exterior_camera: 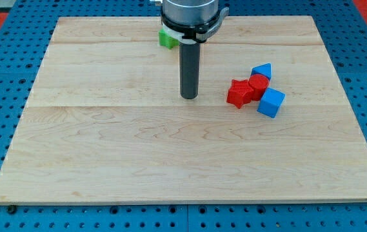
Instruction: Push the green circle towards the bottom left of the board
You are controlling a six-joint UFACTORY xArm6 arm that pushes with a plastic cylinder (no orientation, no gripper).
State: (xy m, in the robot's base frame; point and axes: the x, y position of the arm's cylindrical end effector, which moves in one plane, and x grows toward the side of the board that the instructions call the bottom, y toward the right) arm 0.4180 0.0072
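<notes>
One green block (166, 38), shape unclear, half hidden behind arm: lies up-view and slightly left of my tip (189, 96), apart. Tip touches nothing, holds nothing. Red and blue cluster (255, 90): well right of tip. Judgement: tip must get behind green, on its upper-right side.

My tip (189, 96) stood upright just above the frame's centre, the rod hanging from the top edge.

My tip (189, 96) stands near the middle of the surface (106, 161). To its right, close by, sit a red block (238, 93), a red round block (258, 84) and two blue blocks (271, 102) (262, 69), all touching. Left and below my tip, the way is open.
</notes>
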